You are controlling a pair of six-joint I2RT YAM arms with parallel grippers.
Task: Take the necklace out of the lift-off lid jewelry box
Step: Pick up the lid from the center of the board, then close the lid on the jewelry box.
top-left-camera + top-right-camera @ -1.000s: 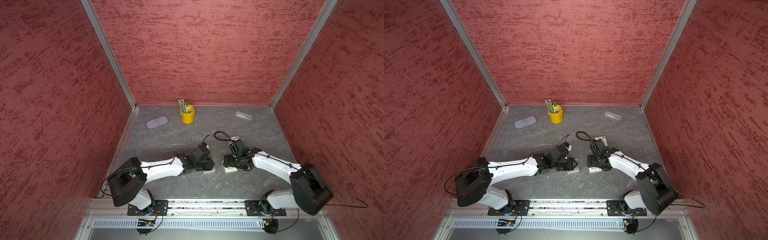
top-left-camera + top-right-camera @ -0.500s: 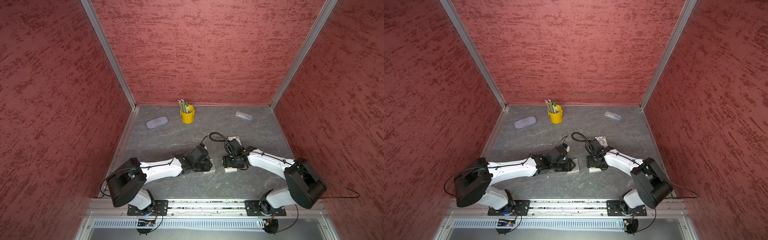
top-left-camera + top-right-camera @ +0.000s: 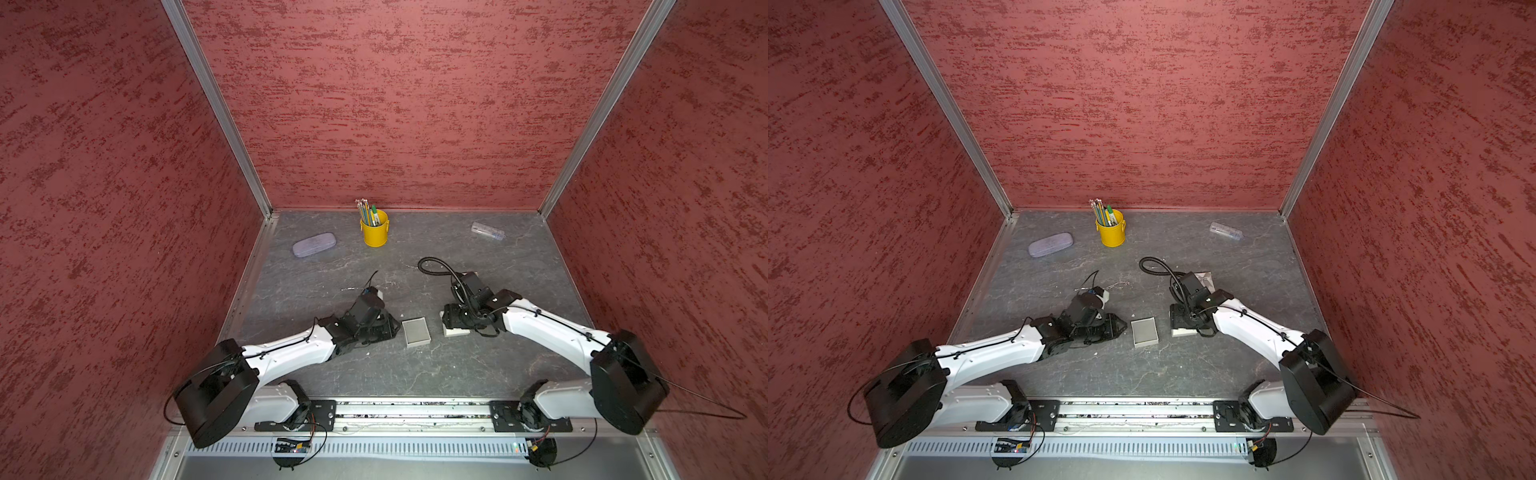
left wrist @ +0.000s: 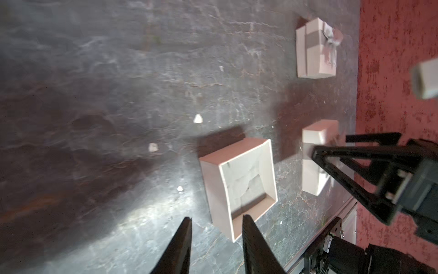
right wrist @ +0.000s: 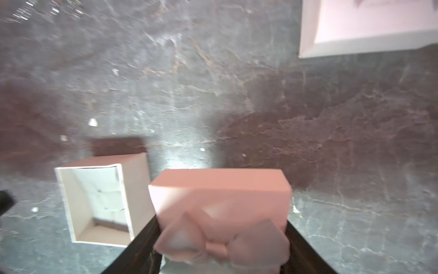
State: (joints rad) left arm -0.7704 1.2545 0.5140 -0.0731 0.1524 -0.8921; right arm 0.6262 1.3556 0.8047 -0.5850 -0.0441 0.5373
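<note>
Necklace [image 3: 1120, 284] first: what looks like its thin glinting chain lies bare on the table [image 3: 415, 374], on the far side of the left arm's wrist and outside the jewelry box [image 3: 415, 331]. It is too fine for you to make out well.

You have open table along the near edge by the rail [image 3: 415, 409] and through the middle toward the far wall. The side walls stand near both arms' elbows. The surface is dark grey marbled stone with a few white crumbs, boxed in by red textured walls. At the far side stand a yellow cup of pencils [image 3: 375, 235], a lilac glasses case [image 3: 314, 244] and a clear case [image 3: 487, 231]. A ribboned gift box [image 4: 315, 47] sits on the far side of the right arm.

The jewelry box stands open at the centre, showing only white lining. Your left end effector [image 4: 216, 217] is open with nothing between its jaws, its tips just left of the box and the chain well apart on its far side. Your right end effector [image 5: 220, 220] grips the pink bowed lid [image 5: 220, 185], just right of the box.
</note>
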